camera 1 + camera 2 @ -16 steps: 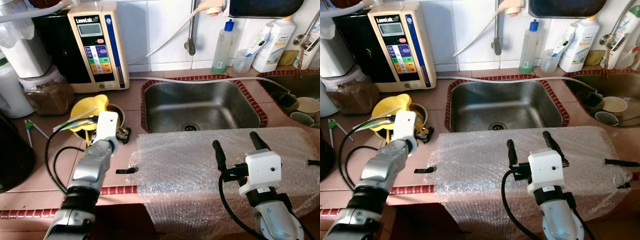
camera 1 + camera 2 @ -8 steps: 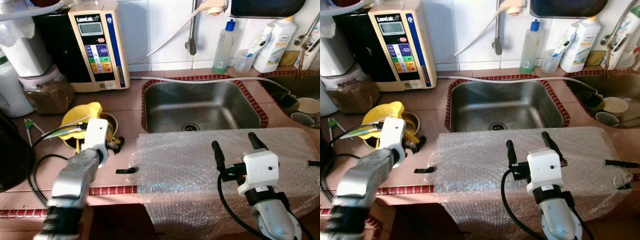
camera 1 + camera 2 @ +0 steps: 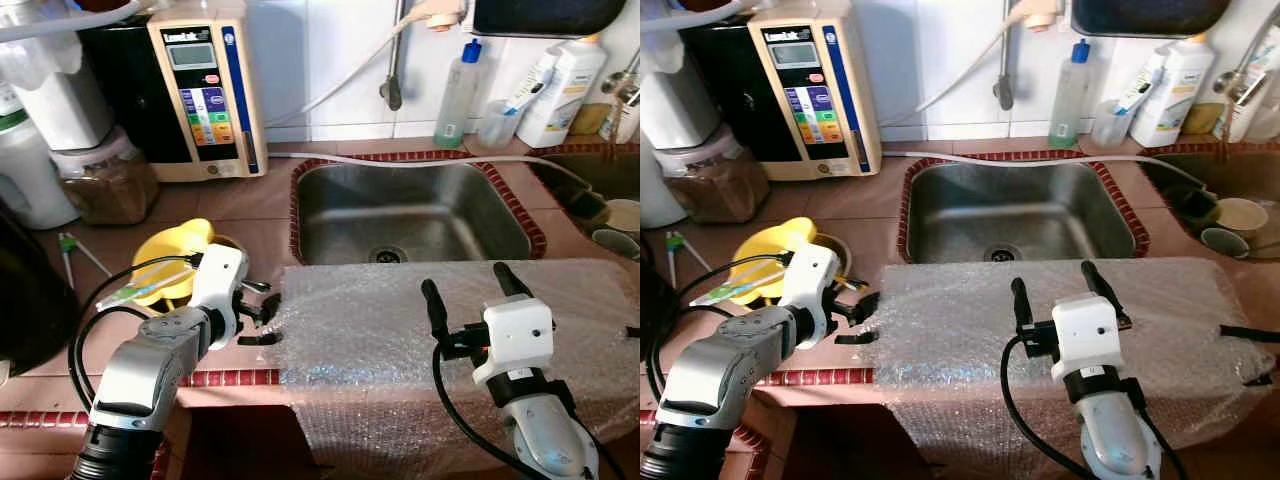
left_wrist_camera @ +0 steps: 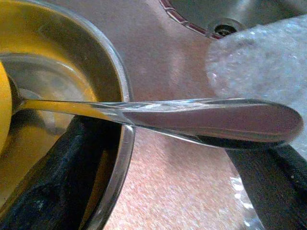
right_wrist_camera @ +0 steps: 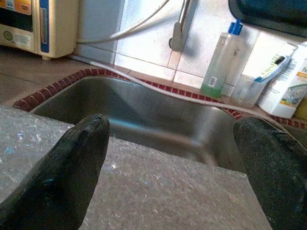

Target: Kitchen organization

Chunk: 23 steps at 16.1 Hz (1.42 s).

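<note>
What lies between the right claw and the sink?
Bubble wrap alone spans from the open right claw to the sink; the right wrist view confirms it.
</note>
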Tool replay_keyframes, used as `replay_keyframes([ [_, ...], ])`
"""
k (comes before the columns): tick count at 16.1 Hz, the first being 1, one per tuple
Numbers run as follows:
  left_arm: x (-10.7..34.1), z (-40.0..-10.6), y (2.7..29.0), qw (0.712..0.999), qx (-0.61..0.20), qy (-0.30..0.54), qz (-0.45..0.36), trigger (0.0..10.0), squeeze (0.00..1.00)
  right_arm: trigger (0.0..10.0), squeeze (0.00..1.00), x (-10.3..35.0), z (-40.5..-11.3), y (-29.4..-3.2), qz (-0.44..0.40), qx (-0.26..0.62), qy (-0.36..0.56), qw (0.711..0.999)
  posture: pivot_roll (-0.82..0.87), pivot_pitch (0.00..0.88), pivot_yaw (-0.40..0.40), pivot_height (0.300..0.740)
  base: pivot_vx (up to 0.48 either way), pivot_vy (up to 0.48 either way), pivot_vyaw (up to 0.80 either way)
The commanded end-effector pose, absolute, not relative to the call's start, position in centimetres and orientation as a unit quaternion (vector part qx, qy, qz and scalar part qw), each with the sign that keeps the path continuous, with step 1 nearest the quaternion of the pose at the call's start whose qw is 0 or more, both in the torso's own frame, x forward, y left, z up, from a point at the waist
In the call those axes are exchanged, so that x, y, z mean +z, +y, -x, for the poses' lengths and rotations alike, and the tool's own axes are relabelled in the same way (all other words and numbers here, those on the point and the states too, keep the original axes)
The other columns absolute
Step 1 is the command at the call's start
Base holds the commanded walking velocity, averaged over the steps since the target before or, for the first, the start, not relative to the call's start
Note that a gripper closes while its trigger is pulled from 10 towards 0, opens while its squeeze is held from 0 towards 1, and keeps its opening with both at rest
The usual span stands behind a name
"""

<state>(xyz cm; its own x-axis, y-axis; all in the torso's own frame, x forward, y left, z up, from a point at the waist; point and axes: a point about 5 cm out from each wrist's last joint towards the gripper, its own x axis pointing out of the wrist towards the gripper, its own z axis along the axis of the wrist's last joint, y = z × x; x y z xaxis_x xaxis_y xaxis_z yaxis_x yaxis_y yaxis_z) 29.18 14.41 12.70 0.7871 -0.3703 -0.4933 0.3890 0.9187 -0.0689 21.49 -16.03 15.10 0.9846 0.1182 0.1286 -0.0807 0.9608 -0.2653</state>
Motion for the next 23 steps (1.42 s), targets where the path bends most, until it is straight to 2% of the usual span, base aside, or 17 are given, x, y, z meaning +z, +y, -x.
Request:
replay_keyframes([
  [1, 12.7, -28.9, 13.8, 0.940, -0.219, 0.262, -0.013, 10.0, 0.00, 10.0, 0.00, 15.0, -21.6, -16.0, 0.129, 0.052, -0.072, 0.988, 0.05, 0.003, 0.049, 0.740, 0.000, 0.000, 0.00],
  [5, 13.9, -28.6, 11.8, 0.927, -0.279, 0.250, 0.005, 10.0, 0.00, 10.0, 0.00, 15.0, -21.8, -16.0, 0.129, 0.052, -0.073, 0.988, 0.05, 0.000, 0.050, 0.740, 0.000, 0.000, 0.00],
  [10, 14.0, -28.5, 10.2, 0.921, -0.303, 0.246, 0.011, 10.0, 0.00, 10.0, 0.00, 15.0, -21.9, -15.8, 0.129, 0.051, -0.076, 0.987, 0.05, 0.000, 0.054, 0.740, 0.000, 0.000, 0.00],
  [13, 14.5, -29.7, 10.6, 0.947, -0.263, 0.184, -0.036, 10.0, 0.00, 10.0, 0.00, 15.0, -21.9, -15.8, 0.128, 0.048, -0.076, 0.988, 0.05, 0.000, 0.056, 0.740, 0.000, 0.000, 0.00],
  [15, 15.0, -30.4, 11.2, 0.962, -0.230, 0.144, -0.026, 10.0, 0.00, 10.0, 0.00, 14.9, -21.8, -15.8, 0.128, 0.048, -0.076, 0.988, 0.05, 0.000, 0.056, 0.740, 0.000, 0.000, 0.00],
  [19, 14.7, -30.1, 10.0, 0.956, -0.257, 0.139, 0.010, 10.0, 0.00, 10.0, 0.00, 14.9, -21.9, -15.7, 0.132, 0.053, -0.077, 0.987, 0.05, 0.003, 0.049, 0.740, 0.000, 0.000, 0.00],
  [20, 14.7, -30.1, 9.8, 0.956, -0.262, 0.133, 0.013, 10.0, 0.35, 10.0, 0.00, 14.9, -21.9, -15.7, 0.132, 0.053, -0.077, 0.987, 0.05, 0.003, 0.049, 0.740, 0.000, 0.000, 0.00],
  [21, 14.4, -29.8, 9.4, 0.949, -0.280, 0.141, 0.013, 10.0, 1.00, 10.0, 0.00, 14.8, -21.9, -15.7, 0.133, 0.054, -0.076, 0.987, 0.05, 0.005, 0.048, 0.740, 0.000, 0.000, 0.00],
  [23, 13.9, -29.2, 9.3, 0.940, -0.304, 0.152, -0.023, 10.0, 1.00, 10.0, 0.00, 14.8, -21.9, -15.7, 0.133, 0.054, -0.075, 0.987, 0.05, 0.005, 0.048, 0.740, 0.000, 0.000, 0.00],
])
